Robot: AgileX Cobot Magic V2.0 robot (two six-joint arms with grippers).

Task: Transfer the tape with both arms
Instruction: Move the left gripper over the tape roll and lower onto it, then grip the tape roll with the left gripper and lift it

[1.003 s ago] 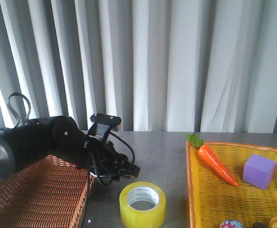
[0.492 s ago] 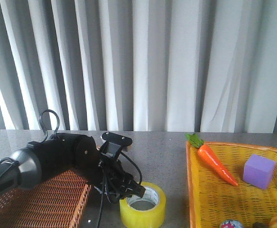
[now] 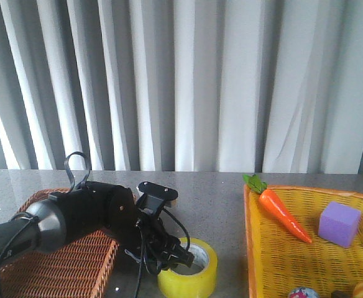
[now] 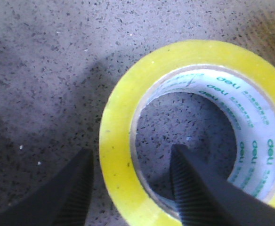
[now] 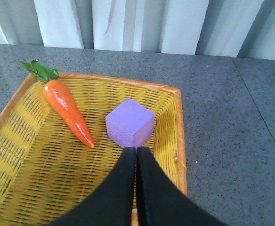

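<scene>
The tape (image 3: pixel 200 280), a yellow roll with a white printed core, lies flat on the grey table, front centre. My left arm (image 3: pixel 88 214) reaches over to it from the left. My left gripper (image 3: pixel 180 257) is open and straddles the roll's near wall. In the left wrist view the tape (image 4: pixel 123 113) fills the middle and right of the frame, and the left gripper (image 4: pixel 132 151) has one finger (image 4: pixel 71 188) outside the roll and the other (image 4: pixel 196 188) inside the core. My right gripper (image 5: pixel 136 149) is shut and empty above the yellow basket; it does not show in the front view.
A brown wicker basket (image 3: pixel 51 273) sits at the front left under the left arm. A yellow basket (image 3: pixel 247 236) at the right holds a carrot (image 3: pixel 284 214), a purple cube (image 3: pixel 339 223) and small toys at the front edge. Grey curtains hang behind the table.
My left arm has come down to the tape from just above it. Its open fingers now straddle the roll's wall. The tape has stayed put.
</scene>
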